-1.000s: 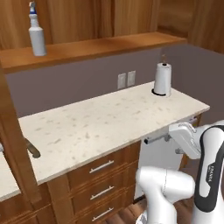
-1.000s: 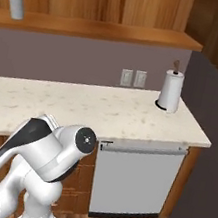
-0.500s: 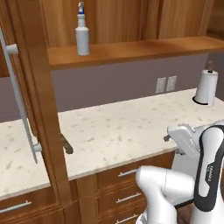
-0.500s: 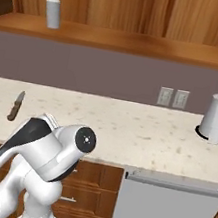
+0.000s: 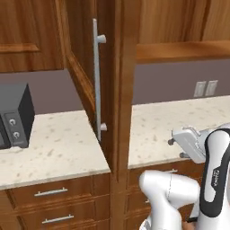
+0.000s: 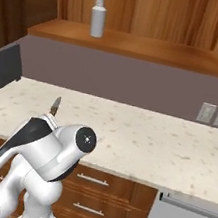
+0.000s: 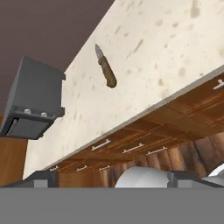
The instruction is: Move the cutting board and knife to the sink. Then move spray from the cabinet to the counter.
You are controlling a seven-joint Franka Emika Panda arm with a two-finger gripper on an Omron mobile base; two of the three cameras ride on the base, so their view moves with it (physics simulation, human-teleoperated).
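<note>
Base has turned left on the spot in the last sec: towel roll gone, cabinet (image 5: 117, 81) door now close. Knife (image 7: 106, 67) lies near, by a grey appliance (image 7: 33, 98). Spray (image 6: 99, 9) on shelf. Gripper (image 7: 109, 177) jaws spread, empty. Likely closing on knife 1st.

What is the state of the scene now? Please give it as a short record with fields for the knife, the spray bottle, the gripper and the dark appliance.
knife: lies flat on the counter, nothing near it touching it
spray bottle: stands upright on the wooden shelf above the counter
gripper: open, holding nothing, away from the knife
dark appliance: sits on the counter, apart from the knife
cabinet door: swung open, long silver bar handle showing
</note>
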